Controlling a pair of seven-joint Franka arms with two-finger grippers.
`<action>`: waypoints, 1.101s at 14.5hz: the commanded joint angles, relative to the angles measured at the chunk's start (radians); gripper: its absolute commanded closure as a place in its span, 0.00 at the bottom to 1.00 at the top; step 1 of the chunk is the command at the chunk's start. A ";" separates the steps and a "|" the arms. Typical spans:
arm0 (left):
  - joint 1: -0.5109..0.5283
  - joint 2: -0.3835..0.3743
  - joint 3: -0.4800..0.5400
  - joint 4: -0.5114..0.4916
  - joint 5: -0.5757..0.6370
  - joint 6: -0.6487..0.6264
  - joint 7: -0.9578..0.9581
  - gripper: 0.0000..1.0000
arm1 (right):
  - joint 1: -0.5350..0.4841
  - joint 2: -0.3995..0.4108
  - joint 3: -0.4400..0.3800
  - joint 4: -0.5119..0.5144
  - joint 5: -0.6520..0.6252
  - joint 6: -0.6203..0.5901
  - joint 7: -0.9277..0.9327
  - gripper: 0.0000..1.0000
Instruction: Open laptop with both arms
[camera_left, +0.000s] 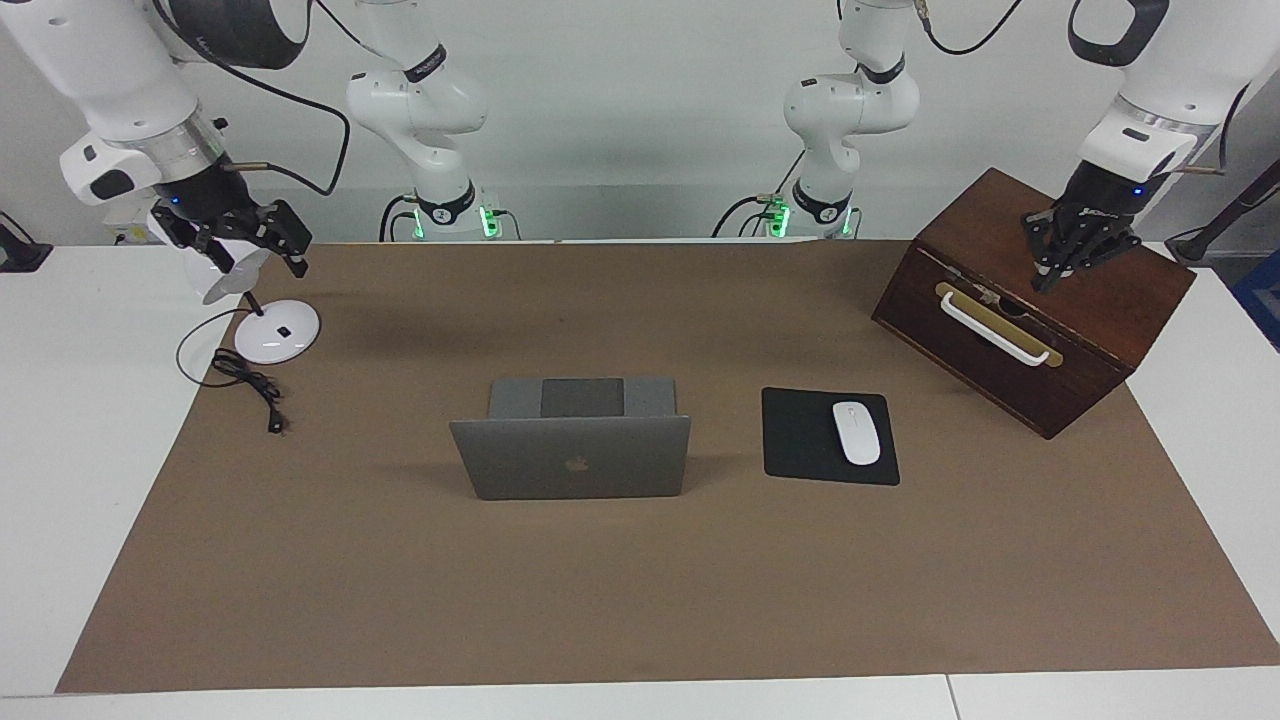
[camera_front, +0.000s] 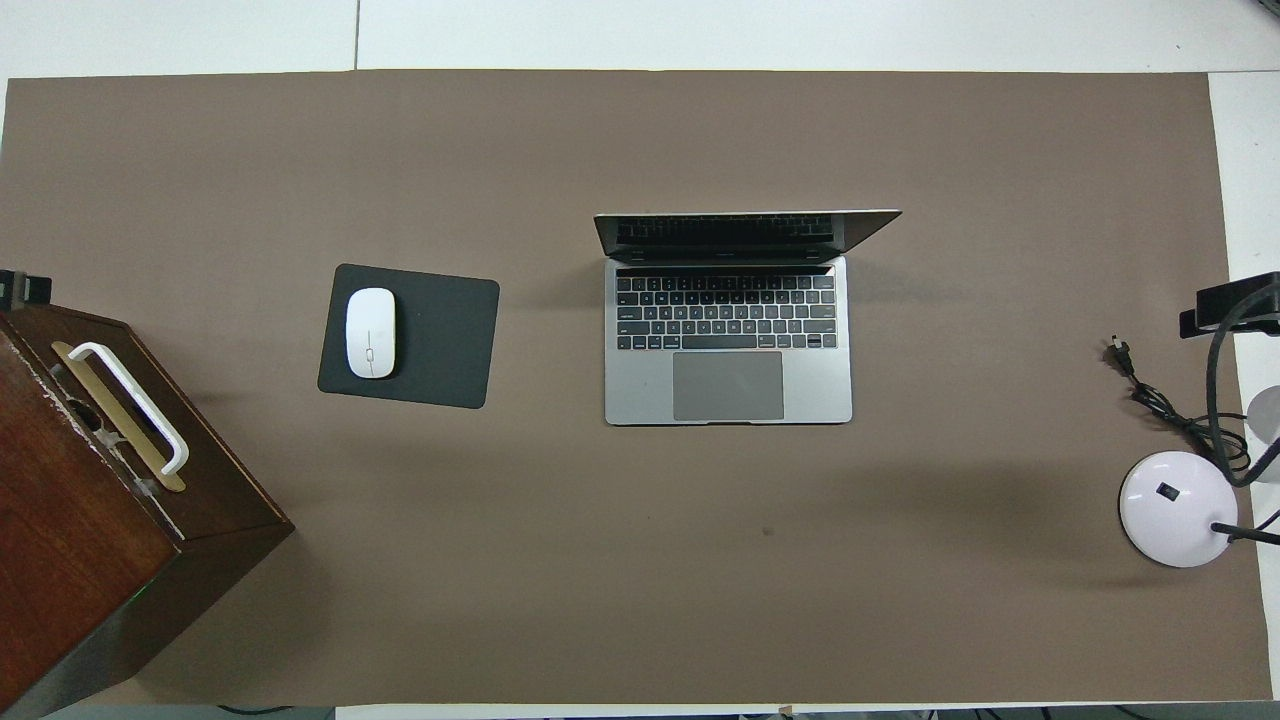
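The silver-grey laptop (camera_left: 570, 458) (camera_front: 728, 330) stands open in the middle of the brown mat, its lid upright and its keyboard toward the robots. My left gripper (camera_left: 1042, 284) hangs shut over the top of the wooden box, well away from the laptop; only its tip (camera_front: 20, 288) shows at the edge of the overhead view. My right gripper (camera_left: 245, 258) (camera_front: 1235, 305) hovers open over the white desk lamp at the right arm's end of the table, nothing in it. Neither gripper touches the laptop.
A black mouse pad (camera_left: 800, 440) with a white mouse (camera_left: 856, 432) lies beside the laptop toward the left arm's end. A dark wooden box (camera_left: 1100, 290) with a white handle (camera_left: 995, 328) stands there too. The lamp's base (camera_left: 278, 332) and cable (camera_left: 250, 385) are at the other end.
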 joint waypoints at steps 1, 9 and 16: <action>0.021 0.061 -0.008 0.089 -0.003 -0.050 0.002 1.00 | -0.015 -0.028 0.008 -0.038 -0.010 0.028 -0.015 0.00; 0.020 0.177 -0.005 0.178 0.013 -0.119 -0.022 1.00 | -0.015 -0.030 0.008 -0.038 -0.010 0.028 -0.015 0.00; 0.006 0.197 -0.006 0.178 0.047 -0.156 -0.143 1.00 | -0.013 -0.028 0.008 -0.038 -0.010 0.028 -0.013 0.00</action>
